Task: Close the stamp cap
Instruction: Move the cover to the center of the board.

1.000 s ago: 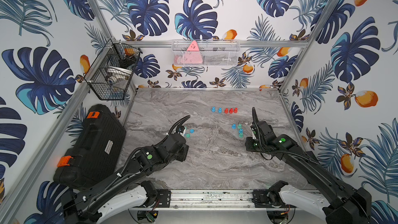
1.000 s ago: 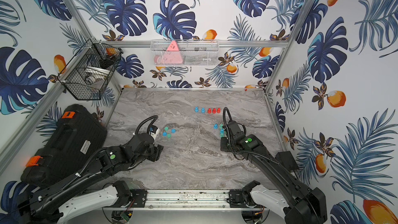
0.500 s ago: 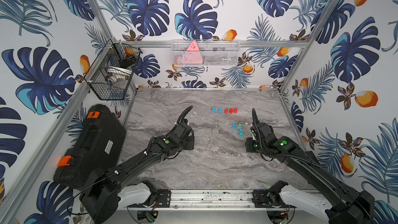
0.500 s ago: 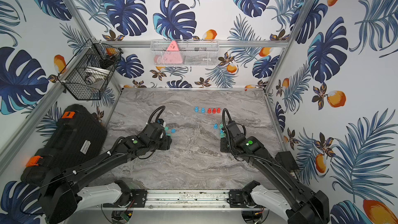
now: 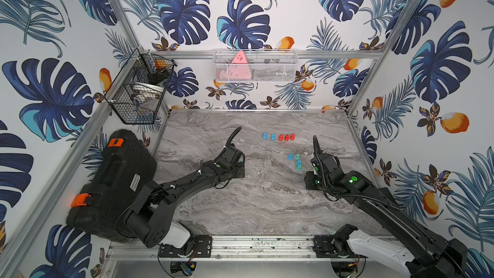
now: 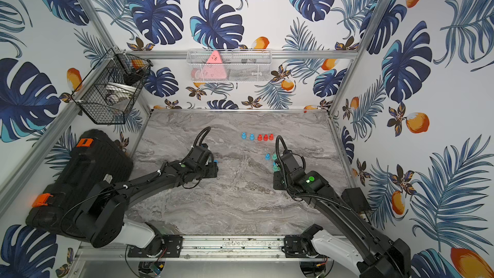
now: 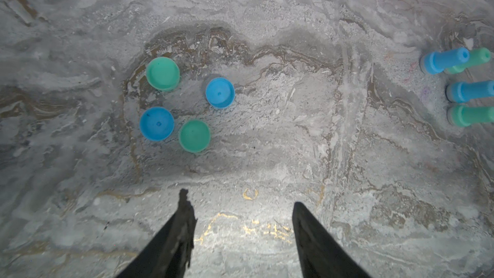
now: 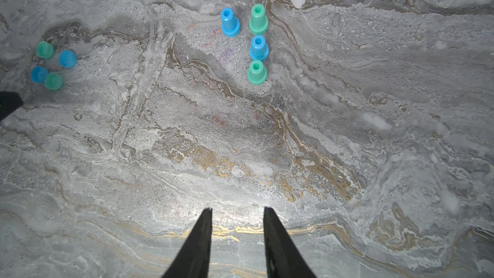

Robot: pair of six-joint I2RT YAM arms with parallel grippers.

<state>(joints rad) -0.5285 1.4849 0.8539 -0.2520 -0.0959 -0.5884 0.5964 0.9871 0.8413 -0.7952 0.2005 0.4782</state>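
On the marble desk (image 5: 267,196), four loose caps (image 7: 220,92) huddle mid-desk, and bare stamps (image 8: 258,48) stand nearer the right edge. The left tool (image 7: 240,197) and right tool (image 8: 238,209) gape empty. Pinching one cap may scatter its neighbours.

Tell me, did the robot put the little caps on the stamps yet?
Hardly started. Maybe done: the five red and blue stamps in the back row, too small to tell. In hand: nothing; the left tool is open and empty near four loose caps, and the right tool is open and empty too. Left: every loose cap goes onto the four bare blue and green stamps.
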